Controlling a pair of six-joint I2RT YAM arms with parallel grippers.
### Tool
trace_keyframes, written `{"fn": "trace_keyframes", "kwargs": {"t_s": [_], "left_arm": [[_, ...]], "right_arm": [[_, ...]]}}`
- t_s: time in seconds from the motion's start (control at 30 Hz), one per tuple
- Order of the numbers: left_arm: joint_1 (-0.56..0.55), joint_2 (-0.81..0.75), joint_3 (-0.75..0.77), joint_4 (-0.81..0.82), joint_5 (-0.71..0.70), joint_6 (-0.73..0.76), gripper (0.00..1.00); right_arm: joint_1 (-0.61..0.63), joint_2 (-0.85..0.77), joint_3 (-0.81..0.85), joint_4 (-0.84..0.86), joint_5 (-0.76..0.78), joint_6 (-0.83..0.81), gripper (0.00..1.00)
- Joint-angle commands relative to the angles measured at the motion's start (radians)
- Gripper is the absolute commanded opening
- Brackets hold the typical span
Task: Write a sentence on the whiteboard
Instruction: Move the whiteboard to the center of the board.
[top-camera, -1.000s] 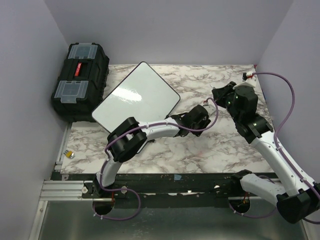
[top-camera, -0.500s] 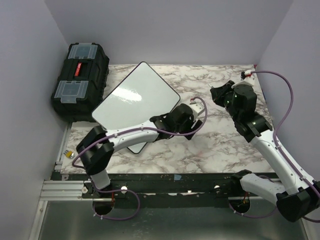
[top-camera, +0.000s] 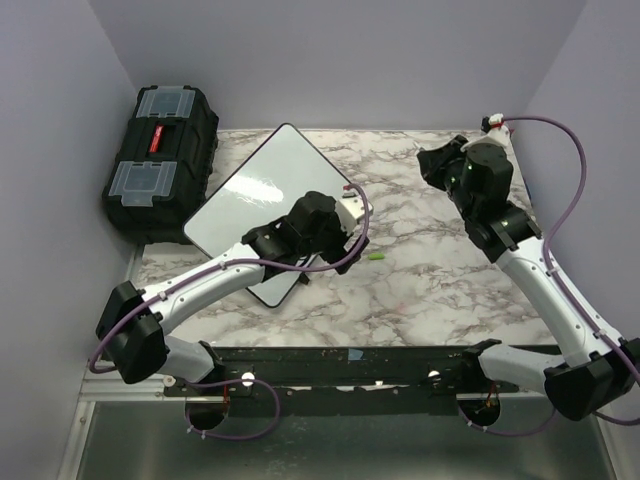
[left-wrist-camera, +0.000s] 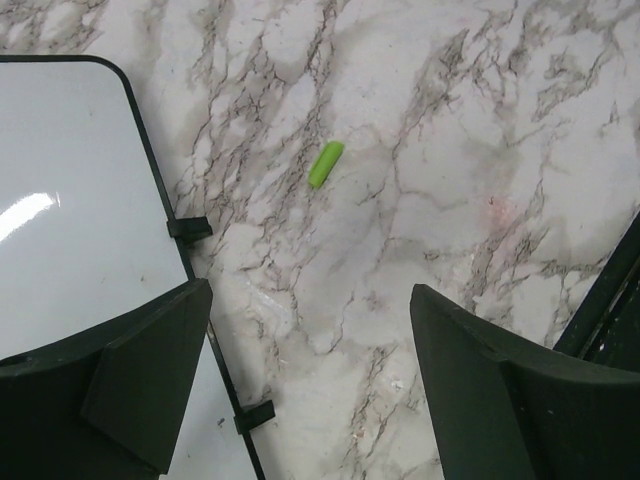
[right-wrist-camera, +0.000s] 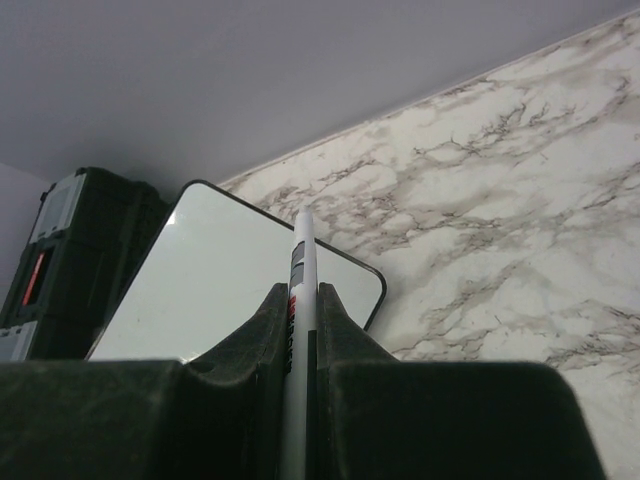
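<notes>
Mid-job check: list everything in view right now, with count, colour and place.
whiteboard: one, white with thin black edge, blank, flat on the table's rear left, turned corner-on.
toolbox: one, black with clear lid compartments, left of the whiteboard.
green cap: one, bright green, probably the marker's, lying on the table right of the whiteboard, apart from it.
marker pen: one, white barrel, in the right gripper.
table: one, white marble pattern with grey veins.
left gripper: one, black, open and empty, above the whiteboard's right edge.
right gripper: one, black, shut on the marker pen, raised at rear right.
</notes>
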Motion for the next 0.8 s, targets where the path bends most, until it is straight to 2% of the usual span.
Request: {"fn": "trace_keyframes", "kwargs": {"t_s": [0.0,0.13,0.23,0.27,0.53,0.67,0.77], "left_arm": [[0.007,-0.045,-0.020,-0.074,0.072,0.061,0.86],[0.080,-0.109,-0.032,-0.032,0.087,-0.023,0.98],[0.226,-0.160,-0.028,0.012,0.266,-0.085,0.99],[0.262,-0.161,-0.007,-0.004,0.279,-0.094,0.98],[0.509,-0.044,0.260,-0.234,0.160,-0.097,0.95],[0.622,0.018,0.324,-0.278,0.115,-0.137,0.94],[0.726,0.048,0.330,-0.278,0.138,-0.196,0.94]], "right_arm": [[0.004,0.053,0.095,0.027,-0.006,-0.011,0.01],[0.005,0.074,0.123,0.036,-0.034,-0.025,0.01],[0.005,0.081,0.110,0.036,-0.058,-0.026,0.01],[0.005,0.079,0.100,0.038,-0.065,-0.024,0.01],[0.005,0.042,0.048,0.033,-0.081,-0.040,0.01],[0.004,0.028,0.039,0.014,-0.082,-0.051,0.01],[0.004,0.014,0.027,0.007,-0.086,-0.054,0.01]]}}
